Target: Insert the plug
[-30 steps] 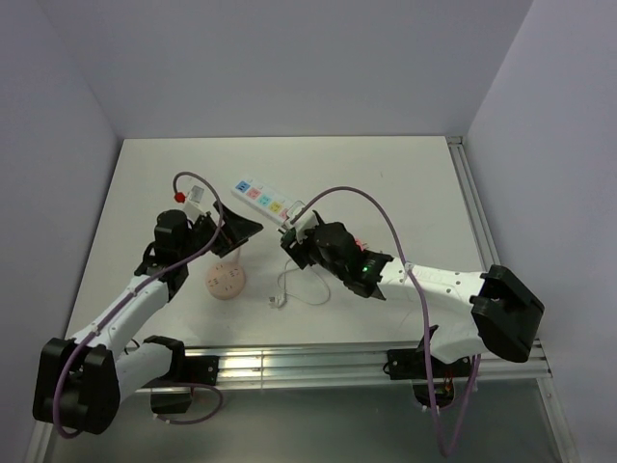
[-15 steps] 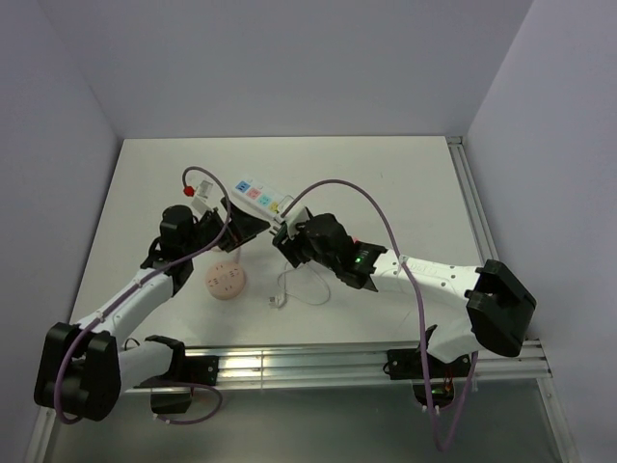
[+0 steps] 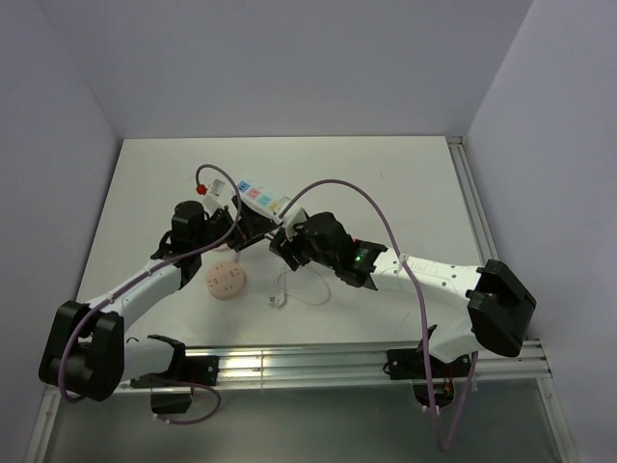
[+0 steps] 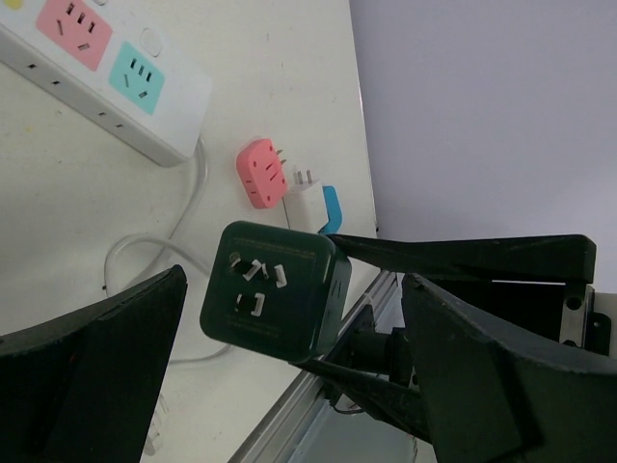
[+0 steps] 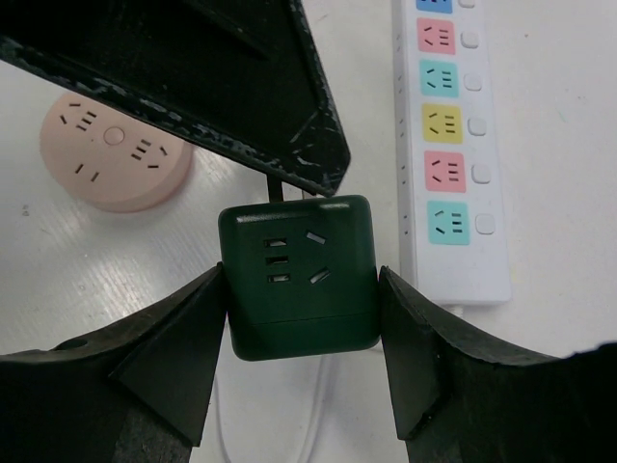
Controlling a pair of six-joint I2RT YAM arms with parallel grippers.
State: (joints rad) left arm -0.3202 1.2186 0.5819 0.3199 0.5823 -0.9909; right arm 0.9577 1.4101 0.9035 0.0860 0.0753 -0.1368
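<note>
nearest the arm bases, a round pink socket [image 3: 227, 282] is lying on the white table [image 3: 405, 183], with a loop of thin white cable [image 3: 301, 289] just to its right. a little farther in, the right gripper [image 5: 299, 294] is pinching a dark green cube plug [image 5: 294, 246] by two opposite sides, its fingers partly closed and pressing on the cube. the face turned to the right wrist camera is showing three slots and two slanted holes. the left gripper [image 4: 294, 280] is facing the cube from the other side with its fingers spread wide, gripping nothing, and one black finger is sitting just beside the cube. a pink plug [image 4: 262, 174] and a small white plug [image 4: 304, 198] are lying side by side on the table past the cube. farthest back, the white power strip [image 5: 448, 145] with coloured sockets is lying flat, its near end close to the cube.
</note>
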